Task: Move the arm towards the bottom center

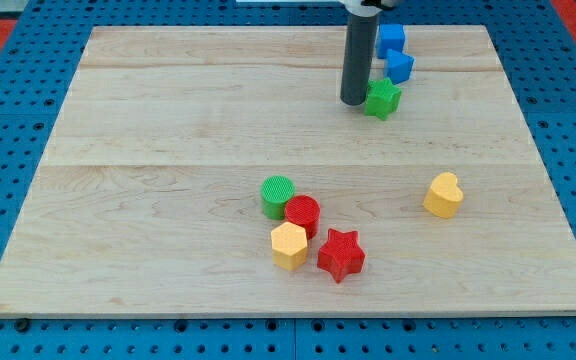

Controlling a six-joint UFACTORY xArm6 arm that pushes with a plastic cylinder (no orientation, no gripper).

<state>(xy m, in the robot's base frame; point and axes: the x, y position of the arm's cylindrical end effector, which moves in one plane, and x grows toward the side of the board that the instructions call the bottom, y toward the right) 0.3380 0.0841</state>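
- Here, a pale wooden board (pixel 168 130) made of joined planks lies on a blue pegboard surface (pixel 8 200), seen from above and slightly in front.
- My tip (pixel 354 102), the lower end of a straight dark rod, rests on the board near the view's top, right of centre; it is a plain rod, with nothing that spreads or pinches.
- A green star-shaped block (pixel 383 98) sits just beside my tip, at its 3 o'clock; whether they touch is unclear.
- Two blue blocks, shapes hard to make out, lie at 1 o'clock from my tip: the nearer blue block (pixel 400 66) and the farther blue block (pixel 392 40).
- Well apart, at 6 o'clock from my tip, a cluster sits low on the board: a green cylinder (pixel 278 196), a red cylinder (pixel 302 214), a yellow hexagonal block (pixel 289 246) and a red star-shaped block (pixel 341 254).
- A yellow heart-shaped block (pixel 444 194) stands alone at 4 o'clock from my tip.
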